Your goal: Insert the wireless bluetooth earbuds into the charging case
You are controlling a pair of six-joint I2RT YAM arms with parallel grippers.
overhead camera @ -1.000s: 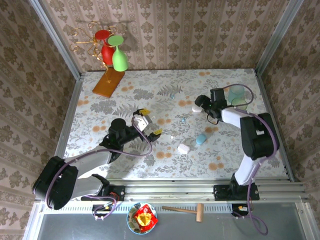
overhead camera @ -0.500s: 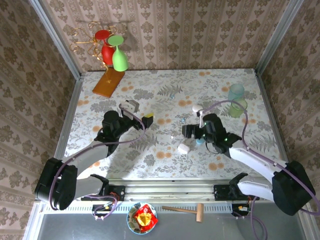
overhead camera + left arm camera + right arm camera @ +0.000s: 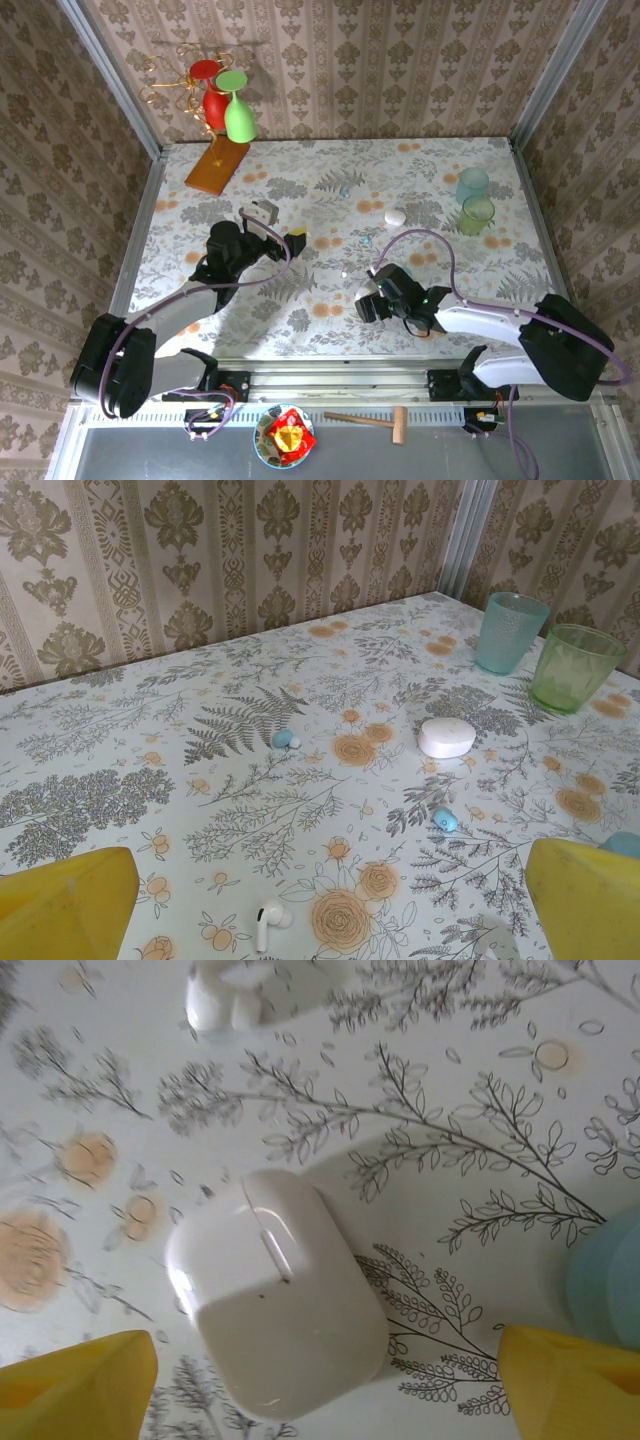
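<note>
Gripper on right (image 3: 320, 1385) straddles white charging case (image 3: 275, 1295) — jaws apart.

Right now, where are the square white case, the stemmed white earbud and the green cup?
square white case (image 3: 275, 1295): right wrist view, top face.
stemmed white earbud (image 3: 266, 923): left wrist view, its body.
green cup (image 3: 570, 670): left wrist view, outer wall.

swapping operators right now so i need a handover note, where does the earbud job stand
Left end effector: open, empty, above the table.
Right end effector: open, straddling the white charging case, not touching it.
The case lies on the table, apparently closed.
White earbud, nearer blue earbud and farther blue earbud lie loose on the table.
Done: nothing inserted. Left: open the case, pick up and insert the earbuds.
</note>
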